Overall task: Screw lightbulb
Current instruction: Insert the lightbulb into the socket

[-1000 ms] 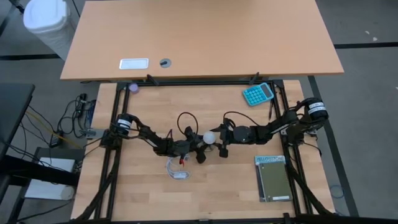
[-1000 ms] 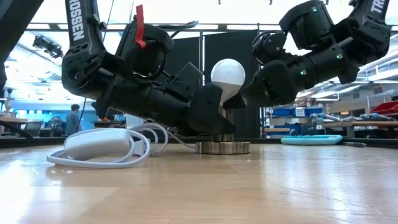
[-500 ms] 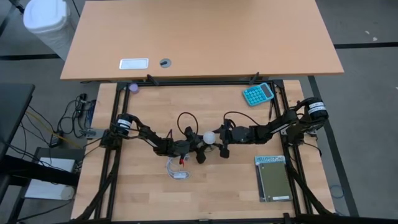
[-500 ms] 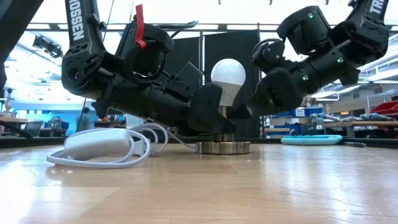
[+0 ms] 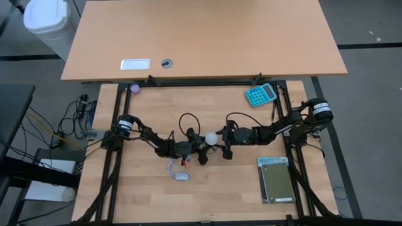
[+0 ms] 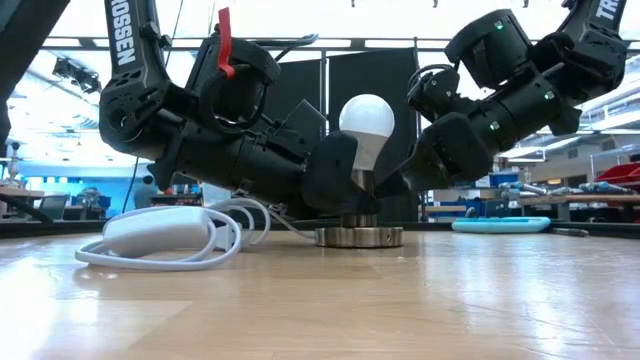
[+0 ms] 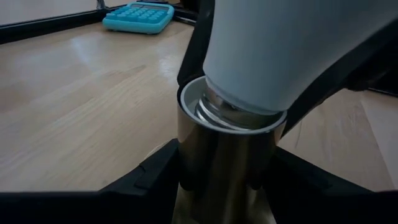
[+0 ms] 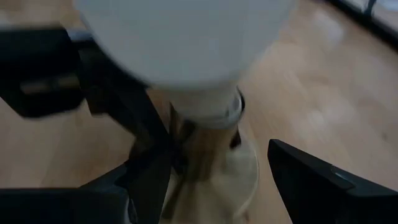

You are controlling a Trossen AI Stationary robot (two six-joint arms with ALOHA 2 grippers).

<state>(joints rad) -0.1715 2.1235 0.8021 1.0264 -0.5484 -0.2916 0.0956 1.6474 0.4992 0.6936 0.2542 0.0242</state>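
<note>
The white lightbulb (image 6: 366,120) stands upright with its screw base inside the metal tube (image 7: 224,155) of a socket. The socket rests on its round disc base (image 6: 358,237) at mid-table. My left gripper (image 6: 345,190) reaches in from the table's left and is shut on that tube. My right gripper (image 6: 397,180) comes from the right, slanting down. It is open, with a finger on either side of the bulb's narrow neck (image 8: 205,112); a gap shows at each side. My left gripper pinches the socket's upright metal tube (image 7: 186,162) between its two fingers, just below the tube's open rim. The fingers come nearly level from the table's left, across the tube. The socket stands upright, its disc base on the table.
A coiled white cable with a flat white box (image 6: 165,232) lies on the table just left of the socket. A teal calculator (image 5: 260,95) sits at the far right and a green notebook (image 5: 275,180) at the near right. Bare wood lies toward the near edge.
My right gripper has tipped downward, its fingertips sinking from the bulb's lower globe to its neck above the socket. The bulb, the socket and my left gripper have stayed where they were.
</note>
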